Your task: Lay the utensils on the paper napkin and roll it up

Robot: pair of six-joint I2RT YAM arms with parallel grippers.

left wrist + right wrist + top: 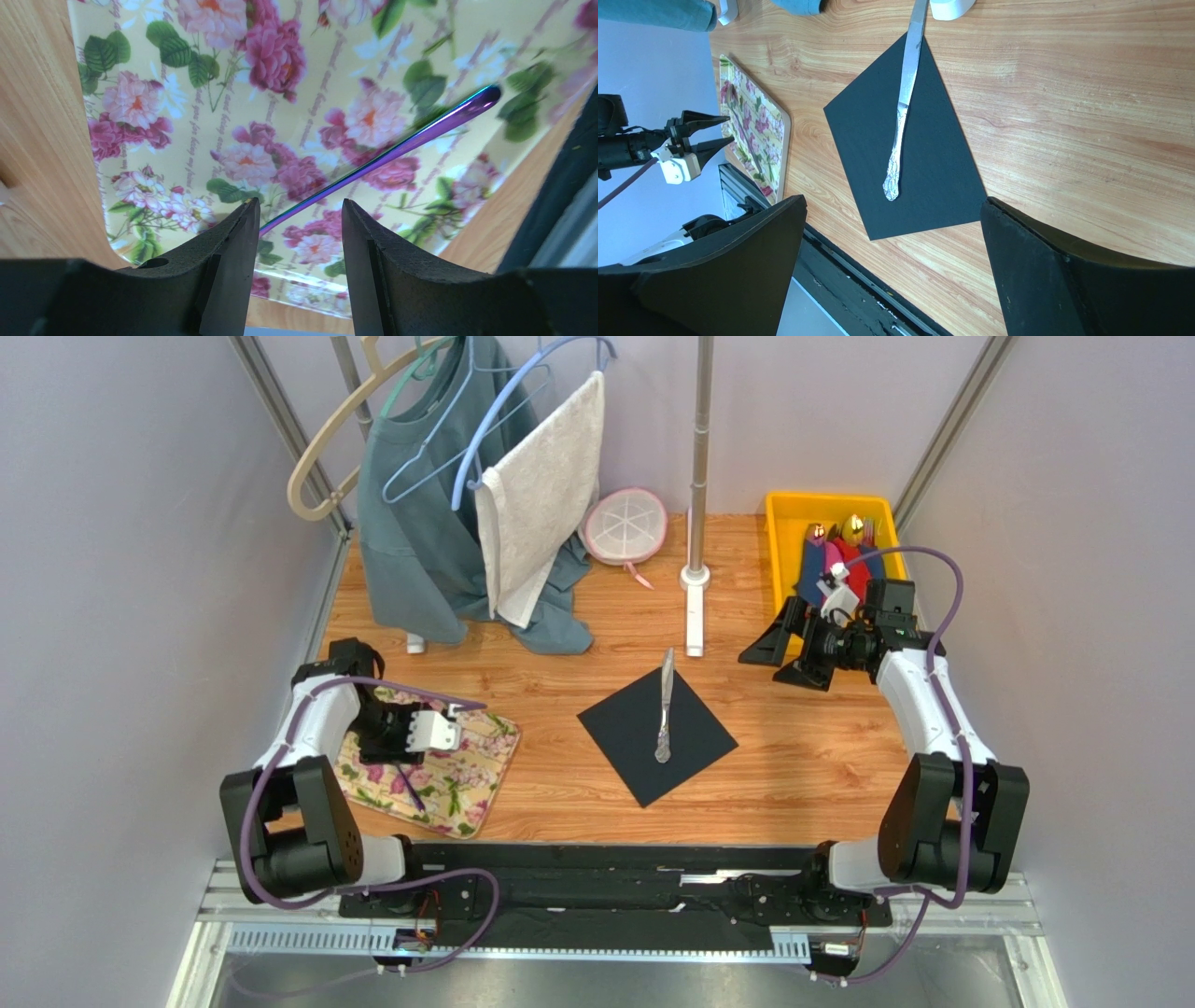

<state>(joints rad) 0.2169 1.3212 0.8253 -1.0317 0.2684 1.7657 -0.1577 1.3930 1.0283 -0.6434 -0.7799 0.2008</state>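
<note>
Yellow bin [776, 546], upper right: I see rolled napkins [817, 563] inside.
Left gripper [300, 217]: half-wide, straddling purple handle [393, 150].
Right gripper [894, 201]: wide, empty.

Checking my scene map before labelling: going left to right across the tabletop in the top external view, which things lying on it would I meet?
floral mat → paper napkin → yellow bin

Bright, even lighting, faint shadows (wrist views blur nearby).
</note>
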